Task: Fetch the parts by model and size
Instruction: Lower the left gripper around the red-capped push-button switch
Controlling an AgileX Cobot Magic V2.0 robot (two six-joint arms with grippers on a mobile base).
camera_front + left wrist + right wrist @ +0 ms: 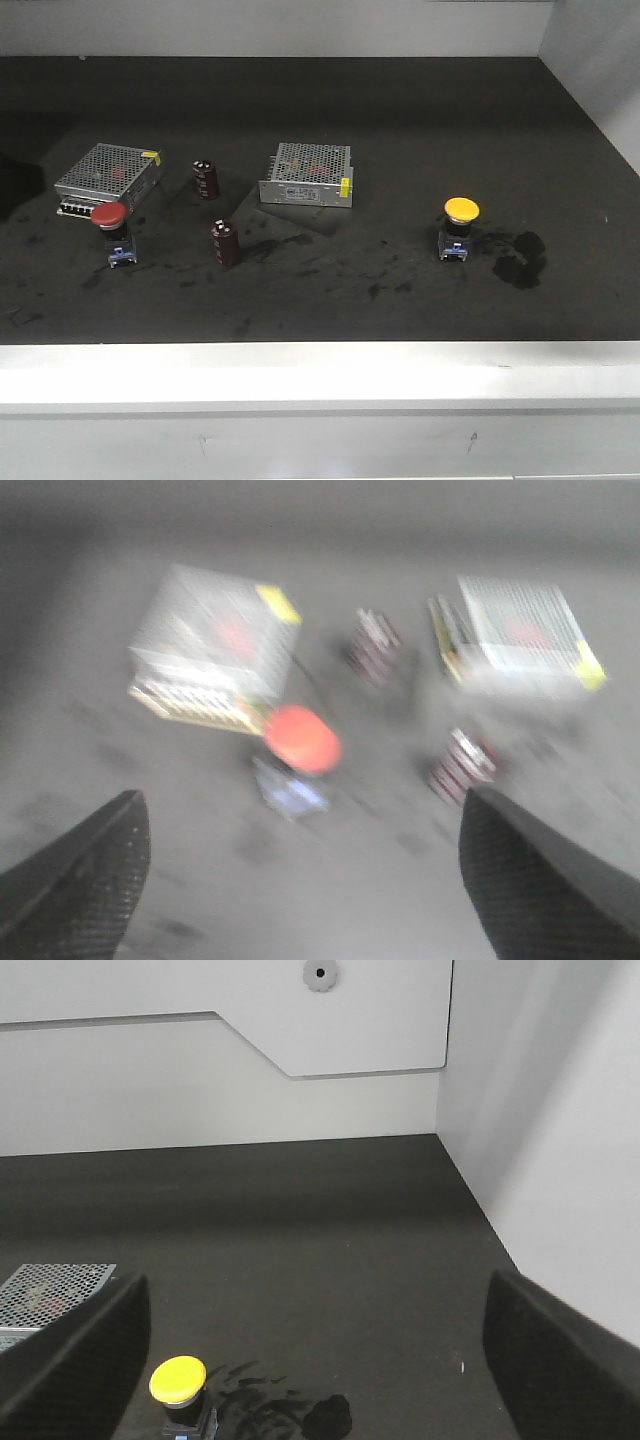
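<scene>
Left tool (300,802) and right tool (315,1282) gaping empty, textured black fingers (80,880), domed red-capped switch (115,235), domed yellow-capped switch (460,228)

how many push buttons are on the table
2. The red button sits front left, just ahead of the left mesh box; the yellow button stands alone on the right. Nothing seems hidden.

Two flat metal-mesh boxes lie on the dark tabletop (400,110). The left box (108,172) sits toward the left edge and the right box (310,172) nearer the middle, each with a yellow label at one corner. The rear cylinder (206,179), dark brown and upright, stands between them. The front cylinder (225,242) stands closer to the pale front ledge (320,375). A black smudge (518,258) marks the tabletop at the right.
</scene>
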